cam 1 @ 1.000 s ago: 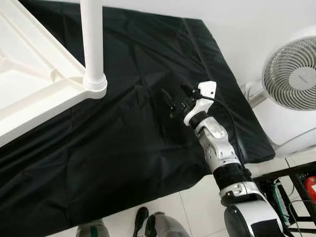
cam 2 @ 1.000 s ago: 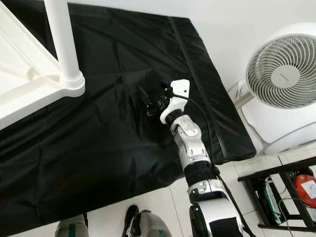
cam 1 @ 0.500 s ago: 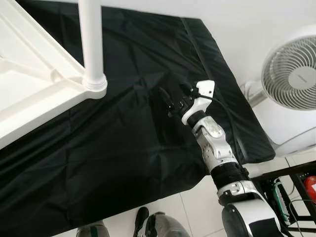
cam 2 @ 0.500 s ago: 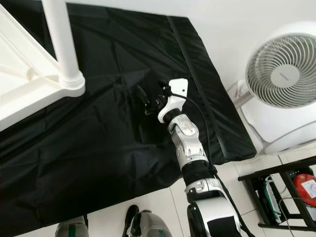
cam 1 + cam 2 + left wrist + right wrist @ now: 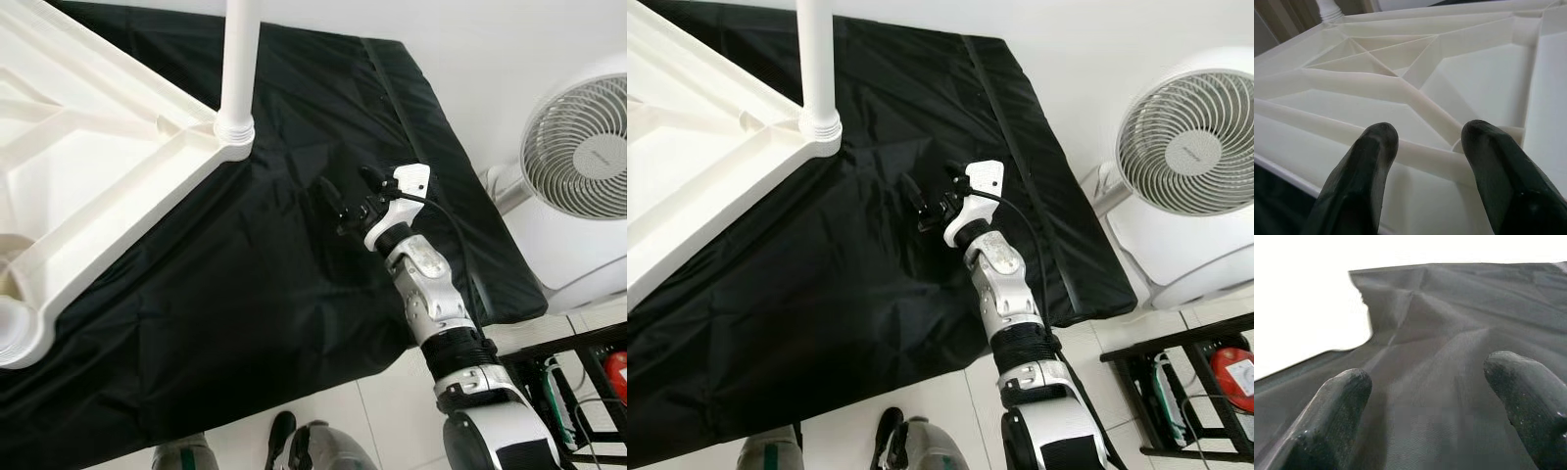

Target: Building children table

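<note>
Two eye views first: white tabletop [image 5: 88, 186] upside down on a black cloth [image 5: 245, 294], ribbed underside up, well to the left of the right gripper [image 5: 348, 196]. One leg [image 5: 238, 69] upright in the corner socket, beyond and left of that gripper. Another leg in the socket [image 5: 12, 333] at the near-left corner. Right gripper low over the cloth, to the right of the tabletop and apart from it, fingers spread, nothing between them. Silver arm [image 5: 436, 304] running back from it toward the lower right. White fan [image 5: 578, 147] on the floor farther right, past the cloth's edge; a dark rack [image 5: 578, 392] near the arm's base. A shoe [image 5: 279, 436] on the tiles at the cloth's near edge.

Left wrist view: left gripper [image 5: 1425, 161] right over the tabletop underside [image 5: 1400, 93], two black fingers [image 5: 1364, 171] apart, ribs and the rim wall showing between and ahead of them; cannot tell whether the tips touch the plastic. Another leg [image 5: 1328, 7] at the far corner ahead.

Right wrist view: fingers [image 5: 1332, 416] spread wide, creased cloth [image 5: 1440, 357] between and ahead, nothing gripped; bright washed-out area beyond the cloth's edge.
</note>
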`<state>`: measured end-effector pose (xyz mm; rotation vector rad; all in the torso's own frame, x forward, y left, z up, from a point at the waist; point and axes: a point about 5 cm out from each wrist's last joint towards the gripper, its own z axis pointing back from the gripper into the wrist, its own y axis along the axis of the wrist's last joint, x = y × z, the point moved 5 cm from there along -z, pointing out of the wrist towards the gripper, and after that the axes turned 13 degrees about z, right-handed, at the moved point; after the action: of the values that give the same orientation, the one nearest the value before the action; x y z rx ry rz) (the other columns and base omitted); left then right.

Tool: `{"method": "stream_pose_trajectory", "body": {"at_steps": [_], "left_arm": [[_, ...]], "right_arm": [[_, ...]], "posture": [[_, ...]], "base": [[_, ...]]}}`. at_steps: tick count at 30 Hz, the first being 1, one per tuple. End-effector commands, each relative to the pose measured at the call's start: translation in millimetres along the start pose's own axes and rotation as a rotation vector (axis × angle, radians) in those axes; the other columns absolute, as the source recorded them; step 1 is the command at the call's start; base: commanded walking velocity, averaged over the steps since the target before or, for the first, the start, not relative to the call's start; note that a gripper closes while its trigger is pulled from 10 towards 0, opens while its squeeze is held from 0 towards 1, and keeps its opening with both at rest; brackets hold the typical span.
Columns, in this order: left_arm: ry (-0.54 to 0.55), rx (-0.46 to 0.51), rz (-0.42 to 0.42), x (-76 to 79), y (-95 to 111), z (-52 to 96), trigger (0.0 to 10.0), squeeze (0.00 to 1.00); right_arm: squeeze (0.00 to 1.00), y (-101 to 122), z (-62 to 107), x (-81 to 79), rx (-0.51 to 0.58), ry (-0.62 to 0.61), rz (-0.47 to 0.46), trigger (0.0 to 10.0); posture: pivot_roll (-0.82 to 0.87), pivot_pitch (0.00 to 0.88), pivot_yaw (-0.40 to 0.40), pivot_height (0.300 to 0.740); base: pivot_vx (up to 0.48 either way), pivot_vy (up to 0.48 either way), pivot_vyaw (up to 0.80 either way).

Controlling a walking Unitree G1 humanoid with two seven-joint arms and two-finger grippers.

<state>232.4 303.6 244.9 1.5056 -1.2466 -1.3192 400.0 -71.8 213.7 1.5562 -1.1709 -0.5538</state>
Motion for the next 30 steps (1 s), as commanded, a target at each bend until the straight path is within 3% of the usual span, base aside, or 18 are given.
{"method": "stream_pose_trajectory", "body": {"at_steps": [1,2,3,4,6,7,9,13,18,19,22,24,27,29,30], "left_arm": [[-0.070,-0.010,0.034,25.1,-4.1,-4.4,10.0,0.00],[-0.081,0.002,0.058,41.4,-3.3,-12.2,10.0,0.00],[-0.081,0.002,0.058,41.4,-3.3,-12.2,10.0,0.00],[-0.103,0.017,0.088,56.8,-1.9,-20.9,10.0,0.00],[-0.103,0.017,0.088,56.8,-1.9,-20.9,10.0,0.00],[-0.140,0.031,0.153,84.2,1.5,-36.6,10.0,0.00],[-0.140,0.031,0.153,84.2,1.5,-36.6,10.0,0.00],[-0.202,0.051,0.261,128.8,8.1,-59.8,10.0,0.00],[-0.240,0.047,0.297,151.0,10.6,-67.6,10.0,0.00],[-0.275,0.041,0.307,170.8,12.0,-73.7,10.0,0.00],[-0.280,0.037,0.308,174.7,12.4,-74.7,10.0,0.00],[-0.309,-0.001,0.350,198.5,10.4,-82.2,10.0,0.00],[-0.336,0.001,0.361,211.7,13.7,-84.6,10.0,0.00],[-0.369,0.007,0.371,227.1,17.1,-87.4,10.0,0.00],[-0.369,0.007,0.371,227.1,17.1,-87.4,10.0,0.00]], "right_arm": [[0.00,-6.0,6.4,5.5,-0.017,-0.019,0.000,10.0],[0.00,-5.9,6.1,4.7,-0.016,-0.019,-0.004,10.0],[0.00,-5.9,6.1,4.7,-0.016,-0.019,-0.004,10.0],[0.00,-5.9,6.5,4.1,-0.015,-0.018,-0.007,10.0],[0.00,-5.9,6.5,4.1,-0.015,-0.018,-0.007,10.0],[0.00,-5.9,8.2,3.5,-0.016,-0.016,-0.009,10.0],[0.00,-5.9,8.2,3.5,-0.016,-0.016,-0.009,10.0],[0.00,-5.8,11.5,4.3,-0.026,-0.016,-0.003,10.0],[0.00,-4.5,15.5,5.9,-0.024,-0.005,0.008,10.0],[0.00,-2.9,20.6,6.8,-0.016,0.028,0.005,10.0],[0.00,-2.5,21.7,6.7,-0.014,0.036,0.003,10.0],[0.00,0.7,28.6,16.5,-0.009,0.014,0.021,10.0],[0.00,2.4,31.4,22.7,-0.009,-0.014,0.031,10.0],[0.00,3.3,33.7,36.2,-0.022,-0.092,0.053,10.0],[0.00,3.3,33.7,36.2,-0.022,-0.092,0.053,10.0]], "posture": [[0.38,0.237,-0.190,0.740],[0.38,0.243,-0.185,0.740],[0.38,0.243,-0.185,0.740],[0.38,0.248,-0.181,0.740],[0.38,0.248,-0.181,0.740],[0.37,0.253,-0.175,0.740],[0.37,0.253,-0.175,0.740],[0.35,0.255,-0.160,0.740],[0.33,0.255,-0.151,0.740],[0.32,0.254,-0.147,0.740],[0.32,0.254,-0.147,0.740],[0.30,0.253,-0.140,0.740],[0.28,0.253,-0.138,0.740],[0.26,0.254,-0.135,0.740],[0.26,0.254,-0.135,0.740]], "base": [[0.000,0.000,0.00],[0.000,0.000,0.00],[0.000,0.000,0.00],[0.000,0.000,0.00],[0.000,0.000,0.00],[0.000,0.000,0.00],[0.000,0.000,0.00],[0.000,0.000,0.00],[0.000,0.000,0.00],[0.000,0.000,0.00],[0.000,0.000,0.00],[0.000,0.000,0.00],[0.000,0.000,0.00],[0.000,0.000,0.00],[0.000,0.000,0.00]]}}
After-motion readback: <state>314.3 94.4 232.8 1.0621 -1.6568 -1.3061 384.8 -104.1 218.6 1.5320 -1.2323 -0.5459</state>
